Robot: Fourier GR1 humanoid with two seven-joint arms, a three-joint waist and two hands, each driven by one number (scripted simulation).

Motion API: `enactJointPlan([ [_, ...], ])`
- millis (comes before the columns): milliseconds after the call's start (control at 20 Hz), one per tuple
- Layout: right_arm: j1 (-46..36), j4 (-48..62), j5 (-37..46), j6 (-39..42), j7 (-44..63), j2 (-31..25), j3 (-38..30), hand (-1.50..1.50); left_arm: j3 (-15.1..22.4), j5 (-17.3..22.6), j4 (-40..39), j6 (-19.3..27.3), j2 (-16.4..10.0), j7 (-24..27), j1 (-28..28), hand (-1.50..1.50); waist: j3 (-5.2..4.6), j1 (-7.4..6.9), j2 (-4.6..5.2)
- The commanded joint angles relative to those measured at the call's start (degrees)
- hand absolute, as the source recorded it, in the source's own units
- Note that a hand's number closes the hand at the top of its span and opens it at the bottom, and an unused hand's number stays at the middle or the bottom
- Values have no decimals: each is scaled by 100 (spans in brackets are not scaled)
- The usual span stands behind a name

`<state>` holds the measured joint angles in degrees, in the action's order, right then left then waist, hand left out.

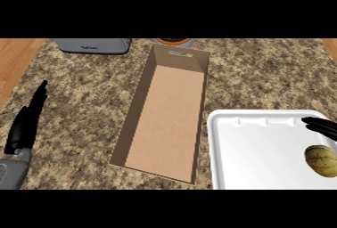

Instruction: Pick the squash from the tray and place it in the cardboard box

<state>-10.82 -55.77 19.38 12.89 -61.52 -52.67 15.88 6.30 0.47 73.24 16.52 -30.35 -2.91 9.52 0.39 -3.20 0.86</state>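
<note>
Head view, steep down onto the speckled brown granite counter [79, 89]. Nearest me, lower left: my grey left forearm [10, 171]. Above it is my left hand [23, 129], black fingers straight and pointing away from me, holding nothing, well apart from the other items. Lower right: flat white rectangular foam tray [256, 151], its near edge cut off by the frame. The pale yellow-green oval squash [322, 160] lies on the tray's right side, at the frame's margin, untouched. Just beyond it my right hand [320, 126] enters from the right edge. Only its black fingers show, stretched straight over the tray's far right corner, unladen and apart from the squash. Centre: long open-topped brown cardboard box [168, 116], just left of the tray, running away from me. Far edge: a grey appliance [92, 45], and part of an orange-rimmed round vessel [173, 41] behind the box's far end.
</note>
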Motion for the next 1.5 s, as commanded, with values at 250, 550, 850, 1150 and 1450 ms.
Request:
enactJointPlan([
  [250,-533,1107,289,61,-1809,164,376,-150,-170,50,70,-96,-73,-114,-96,0,-12,86,-32],
  [550,-454,1098,94,34,-2162,212,617,-150,-99,-25,117,-44,61,-35,-168,0,-10,147,-37],
  [850,-465,764,-176,71,-2308,47,787,-150,-277,3,24,-111,-80,-26,-152,0,-17,204,-56],
  [1150,-317,751,42,-405,-2204,-142,1047,-150,-319,-97,67,-42,-44,-28,-275,0,-24,248,-67],
  [1450,-767,1200,337,-400,-1626,280,1282,-150,-226,-149,-38,-84,269,101,-290,0,-29,217,-53],
])
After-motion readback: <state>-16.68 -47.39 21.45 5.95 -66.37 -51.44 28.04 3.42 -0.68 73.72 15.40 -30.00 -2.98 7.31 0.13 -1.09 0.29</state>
